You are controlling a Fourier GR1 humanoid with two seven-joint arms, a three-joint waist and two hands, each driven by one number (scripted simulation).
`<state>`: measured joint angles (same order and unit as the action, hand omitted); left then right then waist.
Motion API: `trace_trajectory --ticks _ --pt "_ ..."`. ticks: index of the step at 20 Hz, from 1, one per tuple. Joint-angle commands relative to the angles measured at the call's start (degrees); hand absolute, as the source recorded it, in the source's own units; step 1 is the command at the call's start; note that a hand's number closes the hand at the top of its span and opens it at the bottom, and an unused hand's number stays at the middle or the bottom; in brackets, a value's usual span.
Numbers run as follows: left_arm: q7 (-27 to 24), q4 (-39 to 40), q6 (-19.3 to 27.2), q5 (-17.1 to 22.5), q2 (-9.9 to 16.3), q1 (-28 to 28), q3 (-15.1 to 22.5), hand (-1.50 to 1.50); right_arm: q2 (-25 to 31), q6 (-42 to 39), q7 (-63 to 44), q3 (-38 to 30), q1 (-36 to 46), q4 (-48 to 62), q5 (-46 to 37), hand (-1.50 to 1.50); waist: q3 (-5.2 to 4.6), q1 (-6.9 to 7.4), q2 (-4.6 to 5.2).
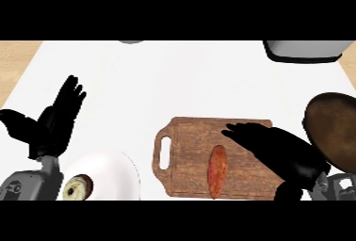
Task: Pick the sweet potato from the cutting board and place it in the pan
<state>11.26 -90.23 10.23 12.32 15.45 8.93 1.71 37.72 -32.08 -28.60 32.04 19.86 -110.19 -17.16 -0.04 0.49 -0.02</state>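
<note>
An orange-red sweet potato (217, 171) lies crosswise on the brown wooden cutting board (188, 155), near its middle. My right hand (278, 148) hovers over the board's right half, just right of the sweet potato, its fingers straight and pointing up-left. It holds nothing. The dark brown pan (334, 129) sits at the right edge of the view, partly cut off. At the left, my left hand (52, 122) rests open with fingers up, far from the board.
A white plate (111, 172) with a round pastry (76, 187) lies left of the board near the lower edge. A grey appliance (306, 49) stands at the far right corner. The white counter (173, 80) meets wood flooring at the left.
</note>
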Motion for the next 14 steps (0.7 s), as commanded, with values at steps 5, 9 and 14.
trace_trajectory --ticks 5,9,14 --pt "0.2 0.3 -1.9 0.1 -0.4 -0.3 -1.1 0.0 -3.5 -6.2 -10.7 4.4 0.5 -6.9 -9.6 -1.5 0.01 -0.31 -0.09" --pt "1.2 0.0 -0.7 -2.0 -1.7 0.6 -1.4 0.0 -8.7 -6.5 -10.6 5.8 -3.2 -6.6 -15.2 -1.5 0.04 -0.5 -0.03" --pt "3.7 -4.2 -1.1 -2.6 -2.1 -0.4 -0.9 0.0 -19.7 -8.8 -13.8 7.5 2.1 -0.4 -17.8 -1.5 0.04 -0.12 -0.02"
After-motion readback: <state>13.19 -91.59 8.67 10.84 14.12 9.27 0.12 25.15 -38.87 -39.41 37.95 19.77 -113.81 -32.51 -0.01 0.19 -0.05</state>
